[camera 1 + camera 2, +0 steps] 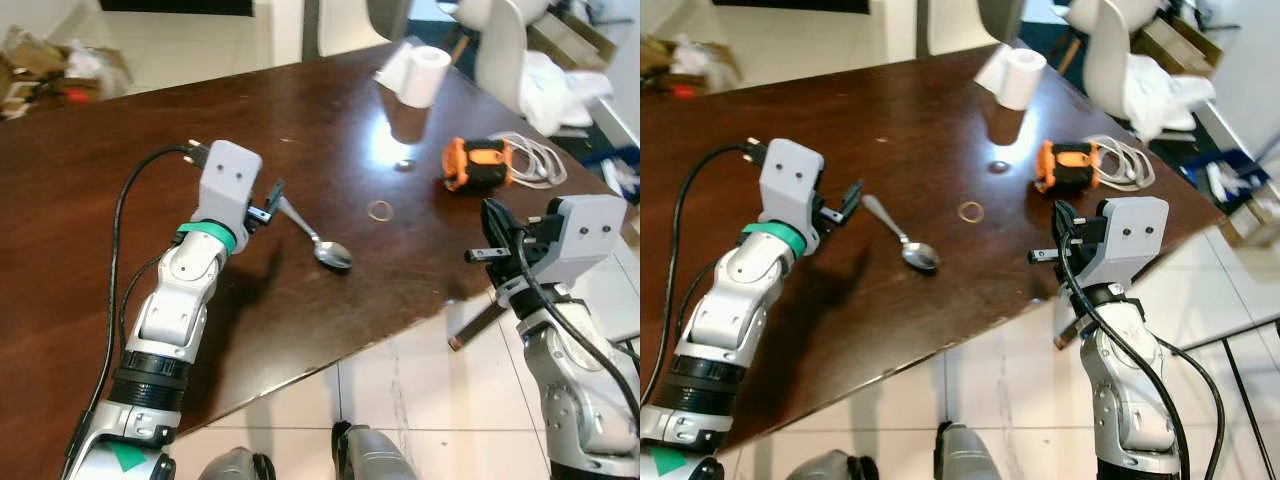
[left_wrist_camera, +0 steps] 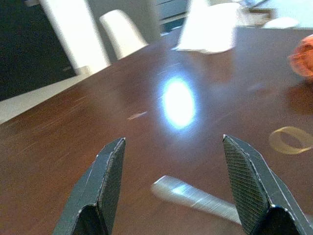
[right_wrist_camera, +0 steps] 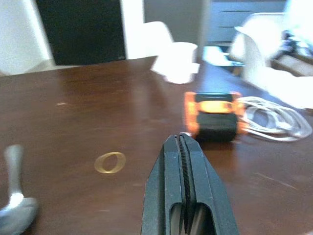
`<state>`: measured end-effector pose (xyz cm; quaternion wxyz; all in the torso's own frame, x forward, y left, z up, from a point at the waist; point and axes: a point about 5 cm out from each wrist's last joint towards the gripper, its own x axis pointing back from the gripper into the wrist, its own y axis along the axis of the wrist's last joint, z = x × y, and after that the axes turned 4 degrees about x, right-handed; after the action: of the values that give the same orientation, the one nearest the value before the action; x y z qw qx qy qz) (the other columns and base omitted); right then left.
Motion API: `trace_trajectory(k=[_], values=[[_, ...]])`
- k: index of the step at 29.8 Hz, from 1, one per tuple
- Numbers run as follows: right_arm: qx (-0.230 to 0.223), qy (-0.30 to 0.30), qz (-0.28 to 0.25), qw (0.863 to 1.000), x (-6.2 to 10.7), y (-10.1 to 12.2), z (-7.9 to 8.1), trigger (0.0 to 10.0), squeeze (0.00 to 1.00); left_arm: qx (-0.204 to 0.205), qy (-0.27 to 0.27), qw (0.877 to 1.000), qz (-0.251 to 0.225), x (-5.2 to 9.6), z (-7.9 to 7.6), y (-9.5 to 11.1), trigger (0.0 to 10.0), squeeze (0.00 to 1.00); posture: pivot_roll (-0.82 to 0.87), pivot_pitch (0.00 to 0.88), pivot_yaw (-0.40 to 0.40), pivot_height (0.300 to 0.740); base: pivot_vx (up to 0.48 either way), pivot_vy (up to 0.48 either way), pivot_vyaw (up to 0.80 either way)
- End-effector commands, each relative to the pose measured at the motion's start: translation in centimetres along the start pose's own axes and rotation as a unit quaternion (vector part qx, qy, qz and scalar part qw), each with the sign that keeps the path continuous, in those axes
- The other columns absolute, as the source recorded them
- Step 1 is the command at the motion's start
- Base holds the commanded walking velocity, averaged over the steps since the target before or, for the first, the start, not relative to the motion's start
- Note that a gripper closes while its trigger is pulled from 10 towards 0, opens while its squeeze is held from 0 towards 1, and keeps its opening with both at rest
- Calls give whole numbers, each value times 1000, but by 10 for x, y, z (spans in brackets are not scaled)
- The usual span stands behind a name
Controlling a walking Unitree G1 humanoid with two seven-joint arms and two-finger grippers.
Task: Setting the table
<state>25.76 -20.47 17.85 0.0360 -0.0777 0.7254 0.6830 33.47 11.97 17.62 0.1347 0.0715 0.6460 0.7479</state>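
With the left hand (image 1: 268,205) spread wide at the handle of the spoon (image 1: 318,238) lying on the bench (image 1: 120,130), lower squarely over the handle before clenching; the right hand (image 1: 1060,240) stays out, clenched empty.

A silver spoon (image 1: 318,237) and a yellowish rubber band (image 1: 380,210) lie on the dark brown table (image 1: 90,180), with an orange-and-black tool (image 1: 477,163) right and a white paper roll (image 1: 423,76) far.

Bare table (image 1: 90,200) surrounds the spoon (image 1: 318,238); rubber band (image 1: 380,210) and orange-and-black device (image 1: 478,163) lie beyond
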Motion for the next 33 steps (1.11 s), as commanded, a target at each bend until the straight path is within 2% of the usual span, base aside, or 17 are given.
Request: trace_trajectory(k=[1,12,22,33], values=[[-4,-7,7,1000,1,-3,-3,10000,0,0,-8,1000,10,0,-4,-5,10000,0,-20,0,36,740,0,0,-800],[-4,-9,6,1000,1,-2,-3,10000,0,0,-9,1000,10,-1,-5,-5,10000,0,-21,0,36,740,0,0,-800],[-3,-12,8,1000,1,-3,-4,10000,0,0,-11,1000,9,-1,-6,-4,10000,0,-22,0,36,740,0,0,-497],[2,-14,6,1000,0,-2,-5,10000,0,1,-12,1000,9,-2,-8,-4,10000,0,-23,0,35,740,0,0,0]])
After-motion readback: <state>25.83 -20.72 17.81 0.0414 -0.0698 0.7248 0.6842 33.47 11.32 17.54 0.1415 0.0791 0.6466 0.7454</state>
